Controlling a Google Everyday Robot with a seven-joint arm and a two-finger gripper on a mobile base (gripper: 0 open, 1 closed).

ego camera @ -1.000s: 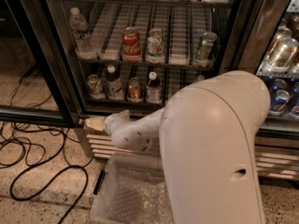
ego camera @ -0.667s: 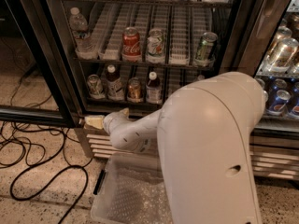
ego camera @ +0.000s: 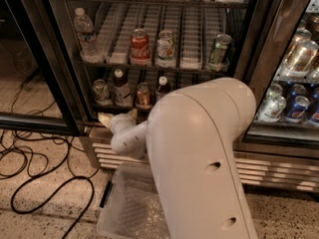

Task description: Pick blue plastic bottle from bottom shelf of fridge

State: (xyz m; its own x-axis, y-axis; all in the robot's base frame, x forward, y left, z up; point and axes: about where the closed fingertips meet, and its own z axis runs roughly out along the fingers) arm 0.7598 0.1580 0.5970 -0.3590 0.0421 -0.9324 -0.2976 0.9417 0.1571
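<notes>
Near: white arm [ego camera: 199,163] fills the centre-right foreground and blocks the right part of the bottom shelf. Clear plastic bin [ego camera: 122,213] sits on the floor under it, with black cables [ego camera: 40,168] looped to the left.

Gripper [ego camera: 118,117] is low at the front edge of the fridge [ego camera: 60,73], just above the louvred grille [ego camera: 279,166] and pointing in at the bottom shelf [ego camera: 112,105]. Jaws are spread, two tan fingertips [ego camera: 105,119] apart, nothing between them.

Bottom shelf, left to right: can [ego camera: 101,91], blue plastic bottle [ego camera: 121,89], brown can [ego camera: 143,94], red-shouldered bottle [ego camera: 162,86]. Blue plastic bottle stands upright in its lane, just above and behind the gripper, not touching it.

Upper rack: water bottle [ego camera: 85,34], red cola can [ego camera: 140,46], pale can [ego camera: 165,48], green can [ego camera: 219,50]. More cans [ego camera: 298,107] behind the right-hand door.
</notes>
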